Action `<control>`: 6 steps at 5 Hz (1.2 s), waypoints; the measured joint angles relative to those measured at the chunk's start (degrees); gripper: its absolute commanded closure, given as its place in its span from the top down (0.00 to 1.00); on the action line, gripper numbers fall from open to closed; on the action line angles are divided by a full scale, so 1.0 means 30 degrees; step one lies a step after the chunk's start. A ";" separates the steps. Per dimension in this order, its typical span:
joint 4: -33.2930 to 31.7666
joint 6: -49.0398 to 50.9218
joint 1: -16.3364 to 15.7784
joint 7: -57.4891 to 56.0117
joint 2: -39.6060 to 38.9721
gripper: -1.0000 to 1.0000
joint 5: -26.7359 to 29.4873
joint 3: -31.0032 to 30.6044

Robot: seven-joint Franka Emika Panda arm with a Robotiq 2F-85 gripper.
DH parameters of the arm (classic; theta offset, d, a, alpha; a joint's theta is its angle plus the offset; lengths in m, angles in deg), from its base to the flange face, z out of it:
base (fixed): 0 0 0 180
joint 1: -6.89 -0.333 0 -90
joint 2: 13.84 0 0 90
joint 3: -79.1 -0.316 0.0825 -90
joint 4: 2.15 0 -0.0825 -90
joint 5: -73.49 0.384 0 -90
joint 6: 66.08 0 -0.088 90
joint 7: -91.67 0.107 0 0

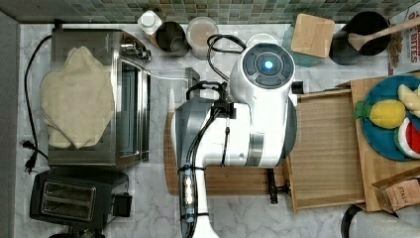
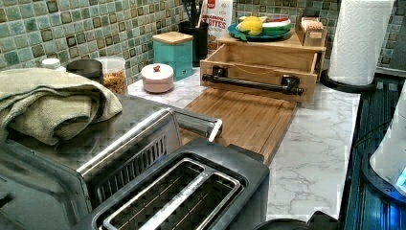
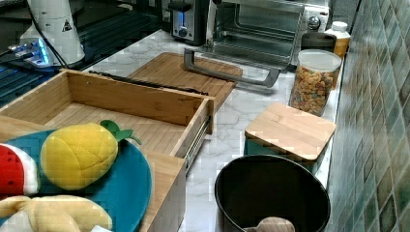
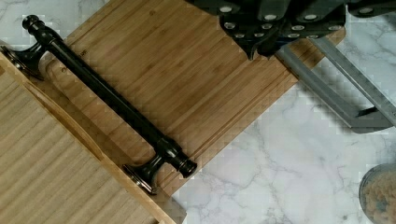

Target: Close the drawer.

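The drawer (image 1: 327, 148) stands pulled well out of its wooden cabinet, its grained bottom bare, and its front panel reaches over the end of the bamboo cutting board (image 2: 239, 120) on the marble worktop (image 2: 316, 143). The black handle (image 4: 107, 100) runs along that front panel, crosswise to the way the drawer slides. The arm hangs above the board, so in the top view the drawer lies to the right of the white wrist. In the wrist view the pincer (image 4: 261, 32) shows as a dark block over the board, apart from the handle and touching nothing; whether it is spread or closed I cannot tell. It holds nothing that I can see. By my judgement, the push must go square against the front panel, toward the cabinet, with the toaster oven (image 1: 104, 99) behind the arm.
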 measured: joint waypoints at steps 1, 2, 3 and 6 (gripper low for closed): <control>-0.0019 -0.0410 0.0001 -0.0001 -0.0043 0.00 0.0004 0.0000; -0.0056 -0.0466 0.0001 -0.0001 -0.0148 0.00 0.0017 0.0000; -0.0914 -0.2849 -0.0251 -0.0002 -0.0050 0.00 0.0012 0.0367; -0.4775 -0.4546 -0.0302 -0.7430 0.0845 0.00 0.0083 0.0208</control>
